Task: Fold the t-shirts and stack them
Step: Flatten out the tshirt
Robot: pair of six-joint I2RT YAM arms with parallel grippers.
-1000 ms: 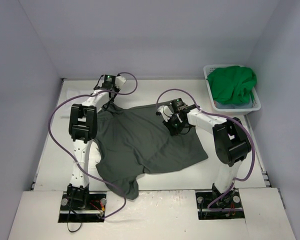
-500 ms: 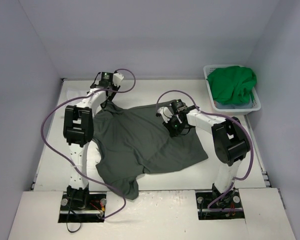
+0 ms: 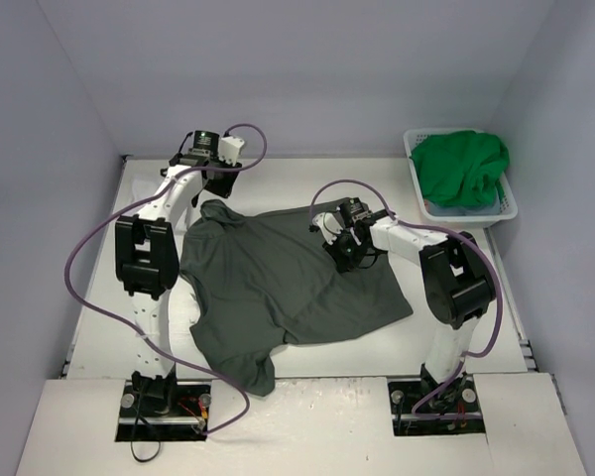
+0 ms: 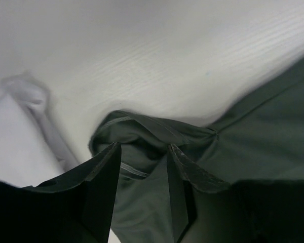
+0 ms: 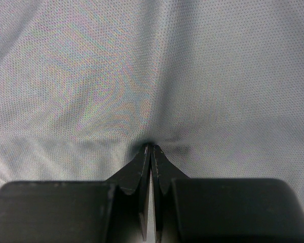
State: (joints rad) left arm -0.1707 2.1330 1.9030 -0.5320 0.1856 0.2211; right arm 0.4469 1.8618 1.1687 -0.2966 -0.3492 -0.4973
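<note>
Above shirt [image 4: 263, 126], left pincer [image 4: 143, 148] seemingly opened

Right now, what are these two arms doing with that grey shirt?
They are laying out a dark grey shirt on the table so it can be folded. The left fingers stand open just above a bunched edge at the shirt's far left corner, holding nothing. The right fingers are shut, pinching the cloth near its far right side. No fold has been made yet. A green shirt waits in the basket at the far right.
</note>
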